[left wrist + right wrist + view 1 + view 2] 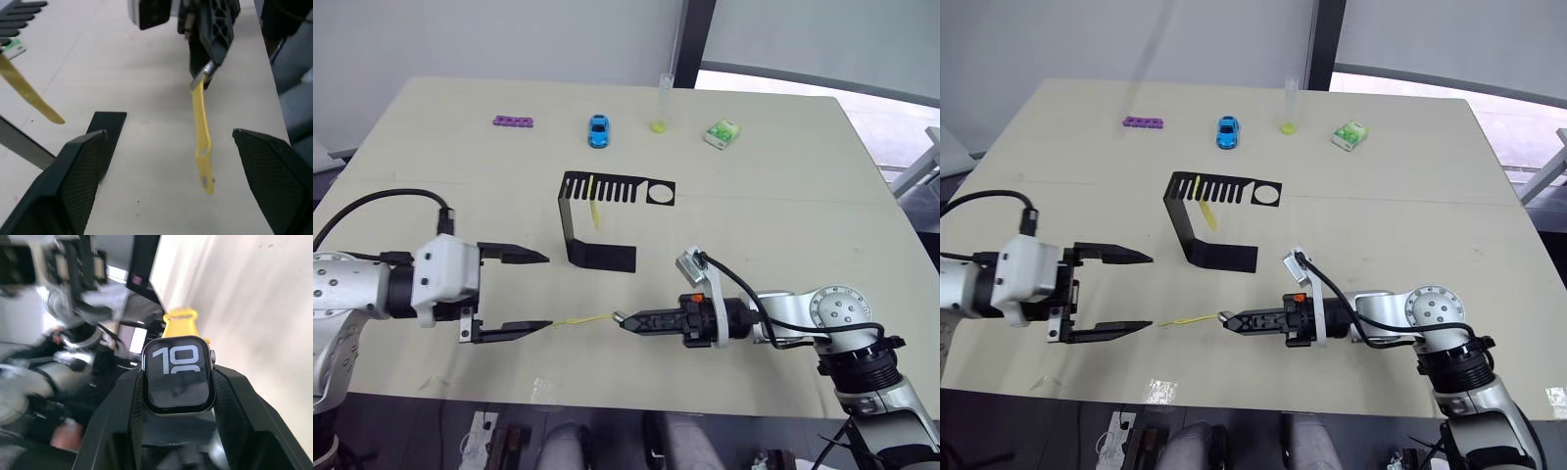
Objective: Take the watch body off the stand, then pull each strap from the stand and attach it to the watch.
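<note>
My right gripper [626,319] is shut on the watch body [177,374], whose black screen shows white digits. One yellow strap [582,319] sticks out from the watch body toward my left gripper [546,291], low over the table. That gripper is open, and the strap's free end [204,171] lies just beyond its fingertips [73,166] without touching them. The black stand [597,253] is behind both grippers. A second yellow strap [594,211] hangs from its slotted top.
Along the far side of the table are a purple block [513,121], a blue toy car [598,130], a clear tube with a yellow bottom [661,106] and a green-white packet [722,133]. The table's front edge [607,397] runs just below the grippers.
</note>
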